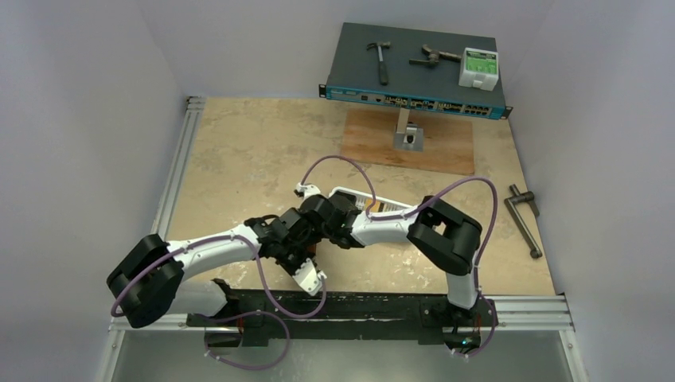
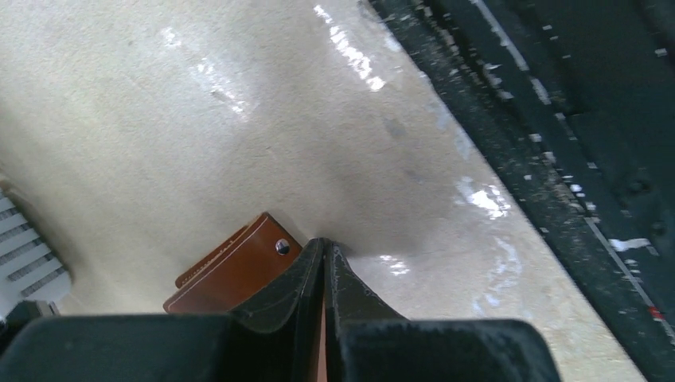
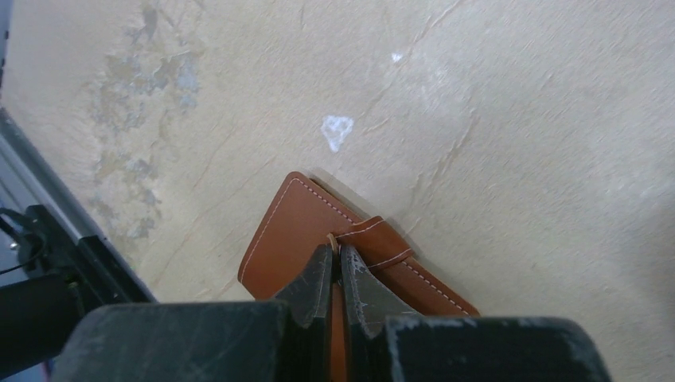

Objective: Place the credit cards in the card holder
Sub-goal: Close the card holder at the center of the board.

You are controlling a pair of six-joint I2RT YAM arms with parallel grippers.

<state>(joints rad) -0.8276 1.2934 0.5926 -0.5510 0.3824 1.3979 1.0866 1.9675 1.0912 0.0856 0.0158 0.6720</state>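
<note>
The card holder (image 3: 290, 231) is a brown leather wallet with white stitching, lying on the beige table. My right gripper (image 3: 338, 253) is shut on it where the snap tab (image 3: 382, 243) crosses its edge. In the left wrist view the card holder (image 2: 231, 274) shows its metal stud (image 2: 282, 247). My left gripper (image 2: 325, 243) is beside it, shut, with a thin strip of brown leather between the fingers. From above, both grippers (image 1: 314, 235) meet near the table's front edge and cover the wallet. The credit cards are out of view.
A white slotted tray (image 1: 384, 205) lies just behind the right wrist; its corner (image 2: 24, 255) shows in the left wrist view. At the back are a network switch (image 1: 414, 87) carrying tools and a wooden board (image 1: 407, 139). A metal tool (image 1: 524, 219) lies at the right. A black rail (image 1: 358, 306) runs along the near edge.
</note>
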